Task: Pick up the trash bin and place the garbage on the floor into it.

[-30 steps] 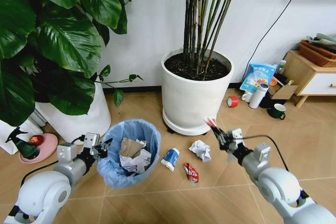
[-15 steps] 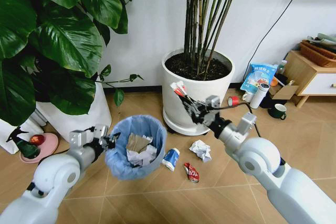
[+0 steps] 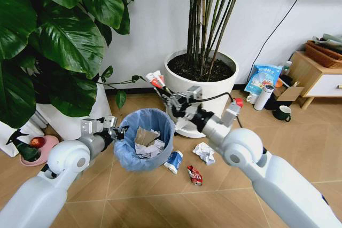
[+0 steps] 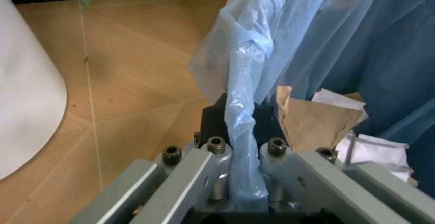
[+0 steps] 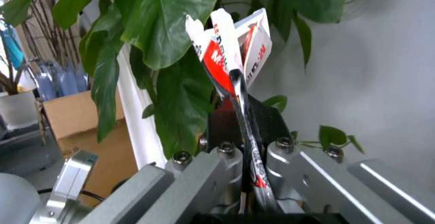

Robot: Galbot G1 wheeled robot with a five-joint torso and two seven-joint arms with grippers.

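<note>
The trash bin (image 3: pixel 145 145), lined with its light blue bag, hangs lifted off the floor (image 3: pixel 160 196) in the middle of the scene, further right than a second ago, with paper wads already inside; the left gripper (image 3: pixel 118 132) has its fingers closed tight on the bag's left rim, the plastic bunched between them in the left wrist view (image 4: pixel 243 147). The bigger change is the right gripper (image 3: pixel 164 90): from low on the right it has swung up and left, and now sits just beyond the bin's far rim, fingers clamped shut on a flattened red and white wrapper (image 3: pixel 155 79) that sticks up from them. By my judgement that piece is nearly in position for dropping into the bin. Still on the floor just right of the bin lie a crushed blue-white can (image 3: pixel 173 162), a crumpled paper wad (image 3: pixel 204 152) and a red crushed wrapper (image 3: pixel 194 175)
</note>
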